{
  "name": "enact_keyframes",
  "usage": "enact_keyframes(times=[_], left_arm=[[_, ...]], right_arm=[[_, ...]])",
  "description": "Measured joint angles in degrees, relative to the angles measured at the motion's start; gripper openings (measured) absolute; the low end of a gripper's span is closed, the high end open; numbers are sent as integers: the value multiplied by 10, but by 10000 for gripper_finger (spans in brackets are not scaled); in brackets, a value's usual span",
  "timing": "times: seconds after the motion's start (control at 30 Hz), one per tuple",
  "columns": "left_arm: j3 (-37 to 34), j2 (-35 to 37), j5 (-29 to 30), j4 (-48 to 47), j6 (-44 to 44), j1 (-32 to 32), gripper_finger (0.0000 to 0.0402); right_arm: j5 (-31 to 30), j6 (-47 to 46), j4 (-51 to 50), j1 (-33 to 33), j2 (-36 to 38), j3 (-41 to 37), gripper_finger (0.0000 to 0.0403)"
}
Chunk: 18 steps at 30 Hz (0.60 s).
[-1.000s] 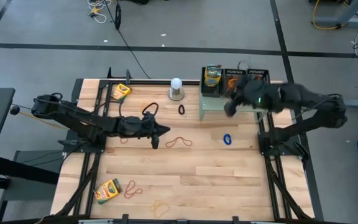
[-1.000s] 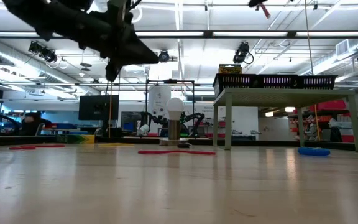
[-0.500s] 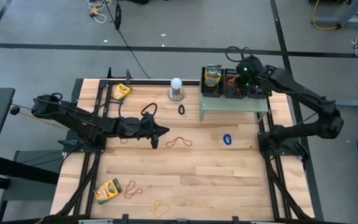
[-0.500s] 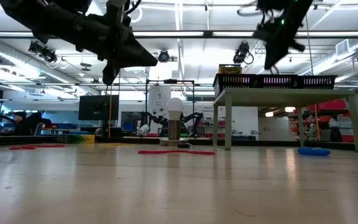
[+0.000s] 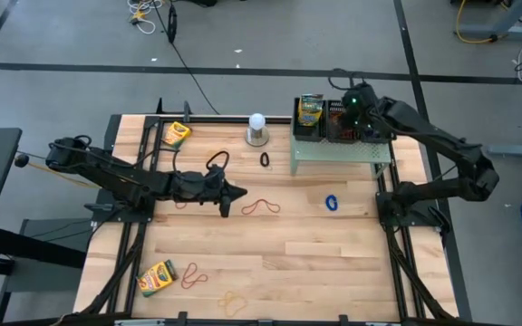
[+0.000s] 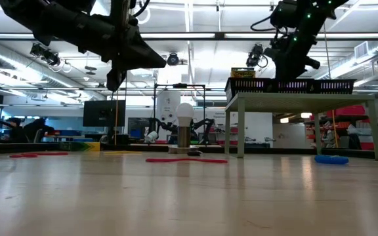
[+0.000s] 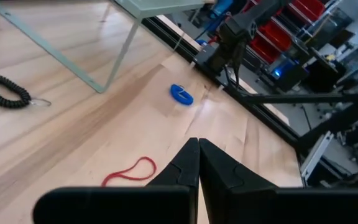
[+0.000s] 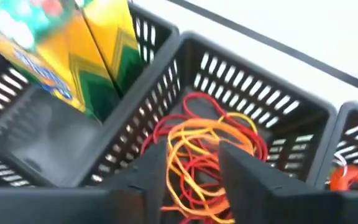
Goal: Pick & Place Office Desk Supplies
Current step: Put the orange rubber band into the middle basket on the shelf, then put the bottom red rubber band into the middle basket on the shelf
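Observation:
Three small black mesh baskets (image 5: 344, 118) stand in a row on the pale green riser (image 5: 341, 154) at the far right. A crayon box (image 8: 73, 56) stands in the left basket. Red and orange rubber bands (image 8: 197, 140) lie in the middle basket (image 8: 253, 93). My right gripper (image 8: 194, 158) hangs open over that middle basket (image 5: 341, 118), its fingers on either side of the bands. My left gripper (image 5: 227, 196) is shut on nothing above the table's middle, beside a red rubber band (image 5: 261, 207). More crayon boxes (image 5: 176, 133) (image 5: 157, 278) lie on the table's left.
A white light bulb on a metal base (image 5: 257, 128) stands at the far middle. Loose bands lie about: black (image 5: 265, 160), blue (image 5: 333, 203), red (image 5: 191, 274), tan (image 5: 232, 299). The riser's legs (image 6: 240, 131) stand on the table at the right.
My right gripper has swung from the riser's near side toward the table's far edge and come down over the middle basket. My left arm has kept its place.

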<state>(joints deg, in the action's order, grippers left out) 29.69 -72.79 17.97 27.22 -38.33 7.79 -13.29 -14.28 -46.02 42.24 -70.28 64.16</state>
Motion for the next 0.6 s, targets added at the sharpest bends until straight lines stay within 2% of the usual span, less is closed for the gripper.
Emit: enact_keyframes(times=[0.17, 0.3, 0.43, 0.6], left_arm=[[0, 0, 4, 0, -15, 0, 9], [0, 0, 4, 0, -16, 0, 9], [0, 0, 11, 0, -26, 2, 7], [0, 0, 15, -2, -17, 9, 7]], right_arm=[[9, -6, 0, -1, 0, 28, 206], [46, -38, -14, -5, 9, 37, 209], [48, -43, -17, -58, 51, 37, 160], [-8, -55, -16, -192, 115, 25, 59]])
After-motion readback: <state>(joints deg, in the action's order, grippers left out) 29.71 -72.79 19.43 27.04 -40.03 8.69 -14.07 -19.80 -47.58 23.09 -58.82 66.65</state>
